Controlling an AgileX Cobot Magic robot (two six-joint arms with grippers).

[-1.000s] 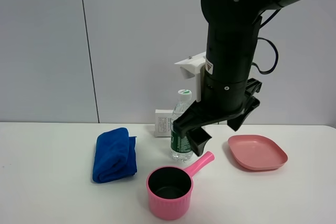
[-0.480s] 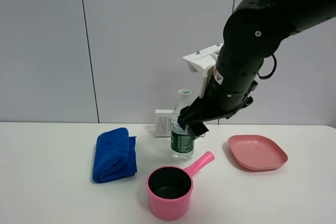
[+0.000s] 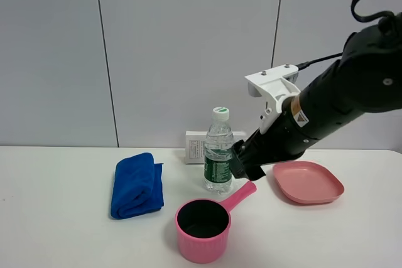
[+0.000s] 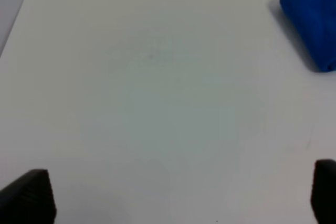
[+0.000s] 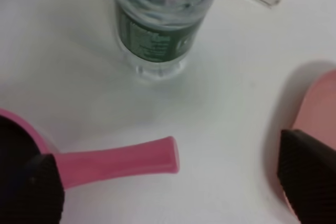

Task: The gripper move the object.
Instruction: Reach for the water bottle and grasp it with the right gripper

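The clear water bottle [image 3: 218,152] with a white cap and dark green label stands upright on the white table, behind the pink pot [image 3: 202,221]. My right gripper [image 3: 244,160], a black claw with a white bracket on top, hangs just right of the bottle, above the pot's handle [image 3: 242,194]. In the right wrist view the bottle [image 5: 160,22] stands ahead of the open, empty right gripper [image 5: 170,182], and the handle [image 5: 121,158] lies between its fingertips [image 5: 307,174]. My left gripper [image 4: 176,203] is open over bare table.
A folded blue towel [image 3: 137,184] lies left of the bottle and shows in the left wrist view [image 4: 312,17]. A white box [image 3: 196,147] stands behind the bottle against the wall. A pink plate [image 3: 308,181] lies to the right.
My right arm has swung to the right and its gripper has come off the front of the bottle to its right side. The bottle has stayed in place.
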